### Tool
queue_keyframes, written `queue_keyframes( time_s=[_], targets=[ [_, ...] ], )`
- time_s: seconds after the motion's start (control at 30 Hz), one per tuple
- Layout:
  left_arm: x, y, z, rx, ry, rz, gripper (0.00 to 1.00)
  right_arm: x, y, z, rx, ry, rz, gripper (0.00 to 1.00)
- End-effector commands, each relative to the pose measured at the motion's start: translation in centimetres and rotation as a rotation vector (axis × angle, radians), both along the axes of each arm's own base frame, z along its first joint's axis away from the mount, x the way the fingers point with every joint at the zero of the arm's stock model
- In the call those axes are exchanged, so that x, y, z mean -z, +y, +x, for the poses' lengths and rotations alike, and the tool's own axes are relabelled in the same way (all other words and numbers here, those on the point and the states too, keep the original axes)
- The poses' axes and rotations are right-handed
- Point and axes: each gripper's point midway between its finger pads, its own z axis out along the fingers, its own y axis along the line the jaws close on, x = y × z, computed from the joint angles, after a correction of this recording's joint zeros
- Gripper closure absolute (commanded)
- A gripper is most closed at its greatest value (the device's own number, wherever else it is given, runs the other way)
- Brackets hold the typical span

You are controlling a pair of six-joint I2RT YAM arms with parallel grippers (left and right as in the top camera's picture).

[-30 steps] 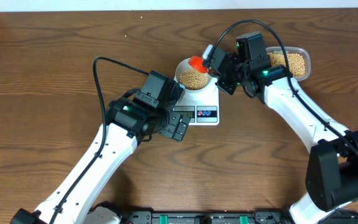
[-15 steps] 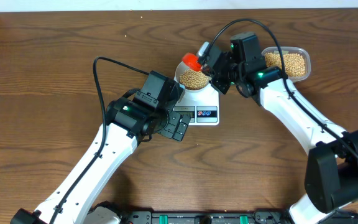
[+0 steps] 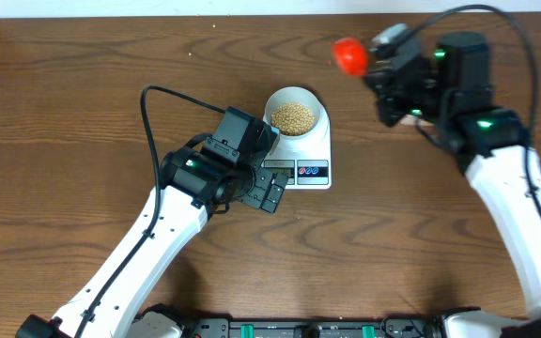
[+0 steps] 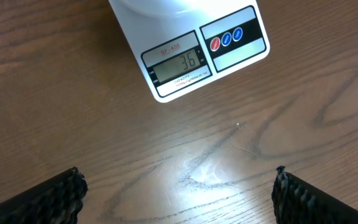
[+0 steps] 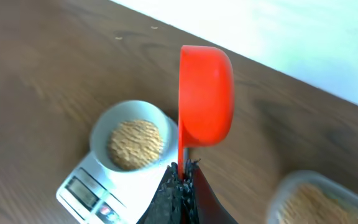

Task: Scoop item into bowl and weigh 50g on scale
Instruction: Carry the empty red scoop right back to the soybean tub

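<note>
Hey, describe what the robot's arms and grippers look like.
The left arm and right arm are white shells with black joints, green lights and a looping black cable each. The left gripper and right gripper are black; the left's fingers are ribbed.

Long links of the left arm (image 3: pixel 148 244), at the overhead view's lower left, and of the right arm (image 3: pixel 519 216), at its right edge, had smooth white shells. Each ended in a boxy black wrist housing (image 3: pixel 228 155) with a small green light (image 3: pixel 193 163) and a thin black looping cable (image 3: pixel 145 103). On the left gripper (image 4: pixel 178 174), the fingers (image 4: pixel 48 199) were black and ribbed.
</note>
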Motion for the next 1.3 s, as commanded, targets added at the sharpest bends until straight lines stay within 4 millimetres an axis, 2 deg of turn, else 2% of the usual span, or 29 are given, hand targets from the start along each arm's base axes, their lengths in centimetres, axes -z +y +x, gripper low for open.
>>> queue_keyframes(
  time_s=[0.0, 0.23, 0.37, 0.47, 0.8, 1.1, 1.27],
  targets=[
    [0.1, 0.1, -0.1, 0.003, 0.004, -0.001, 0.02, -0.7, -3.0, 0.3, 0.103, 0.035, 0.046, 0.99],
    [0.1, 0.1, -0.1, 0.003, 0.004, -0.001, 0.02, 1.3, -8.9, -0.1, 0.281, 0.159, 0.082, 0.99],
    [-0.3, -0.3, 0.7, 0.002, -0.031, -0.020, 0.02, 2.3, -10.3, -0.3, 0.319, 0.201, 0.083, 0.99],
    [-0.6, -0.6, 1.2, 0.003, -0.054, -0.033, 0.02, 3.3, -11.0, -0.3, 0.338, 0.238, 0.078, 0.99],
    [-0.6, -0.6, 1.2, 0.003, -0.052, -0.032, 0.02, 6.1, -11.3, 0.2, 0.336, 0.305, 0.049, 0.99],
    [-0.6, -0.6, 1.2, 0.003, -0.052, -0.032, 0.02, 6.5, -12.6, 0.5, 0.367, 0.282, -0.032, 0.99],
    [-0.6, -0.6, 1.2, 0.003, -0.052, -0.032, 0.02, 6.0, -12.8, 1.1, 0.371, 0.249, -0.037, 0.99]
  ],
)
